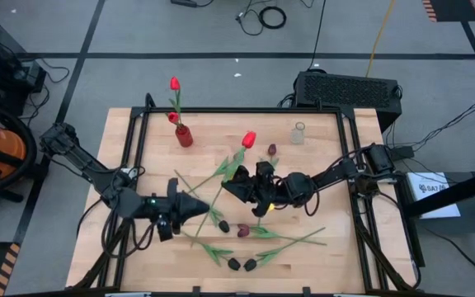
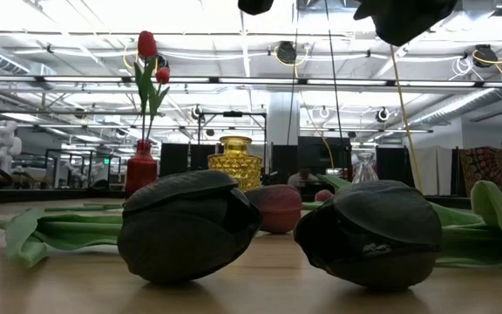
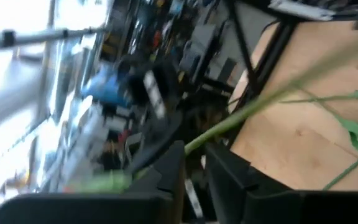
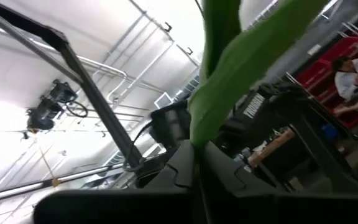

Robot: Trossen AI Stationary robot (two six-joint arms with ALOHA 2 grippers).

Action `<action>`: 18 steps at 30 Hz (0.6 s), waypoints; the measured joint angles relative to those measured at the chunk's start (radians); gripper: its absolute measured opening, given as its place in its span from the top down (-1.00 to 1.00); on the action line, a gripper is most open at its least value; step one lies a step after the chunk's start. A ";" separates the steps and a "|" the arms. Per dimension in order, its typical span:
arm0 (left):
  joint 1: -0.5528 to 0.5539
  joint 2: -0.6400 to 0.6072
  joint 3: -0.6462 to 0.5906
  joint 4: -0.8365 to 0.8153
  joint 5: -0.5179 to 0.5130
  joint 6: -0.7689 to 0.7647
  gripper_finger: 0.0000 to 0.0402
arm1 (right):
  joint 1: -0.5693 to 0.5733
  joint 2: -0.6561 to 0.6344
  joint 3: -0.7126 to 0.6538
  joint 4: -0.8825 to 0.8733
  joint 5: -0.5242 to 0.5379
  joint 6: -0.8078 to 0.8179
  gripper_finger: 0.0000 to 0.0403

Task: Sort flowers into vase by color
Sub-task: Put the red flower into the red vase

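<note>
Wooden table (image 1: 320, 256); red vase (image 2: 141, 166) holds tulips (image 2: 149, 52).

Two red tulips (image 1: 174, 85) stand upright in a red vase (image 1: 185, 136); another red tulip (image 1: 248, 139) is lifted mid-worktop; dark-headed tulips (image 1: 242, 264) lie flat nearby

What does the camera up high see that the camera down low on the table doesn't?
Only the high view shows both arms: the left claw and the right claw, which is shut on a red tulip. Only the low view shows a yellow vase and the two black tulip heads up close. Both show the red vase holding red flowers.
</note>
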 joint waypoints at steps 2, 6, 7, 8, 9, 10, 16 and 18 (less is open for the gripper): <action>0.000 0.000 0.000 0.003 -0.038 -0.049 0.50 | 0.000 0.000 0.000 0.021 -0.001 -0.006 0.98; 0.000 0.000 0.000 0.004 -0.085 -0.146 0.24 | 0.000 0.000 0.000 0.029 -0.021 -0.006 0.99; -0.001 0.000 0.000 0.008 -0.098 -0.195 0.19 | 0.000 0.000 0.000 0.027 -0.028 -0.006 0.99; -0.003 -0.001 0.000 0.013 -0.115 -0.256 0.15 | 0.000 0.000 0.000 0.027 -0.039 -0.010 0.99; -0.005 -0.005 0.000 0.010 -0.137 -0.321 0.13 | -0.001 0.000 0.000 0.028 -0.053 -0.017 0.99; -0.008 -0.007 0.000 0.009 -0.165 -0.381 0.11 | -0.001 0.000 0.000 0.028 -0.064 -0.029 0.99; -0.008 -0.008 0.000 0.001 -0.356 -0.735 0.11 | -0.006 -0.020 -0.001 -0.020 -0.213 -0.126 1.00; -0.007 -0.008 0.000 0.001 -0.364 -0.841 0.11 | -0.006 -0.033 -0.001 -0.076 -0.245 -0.168 1.00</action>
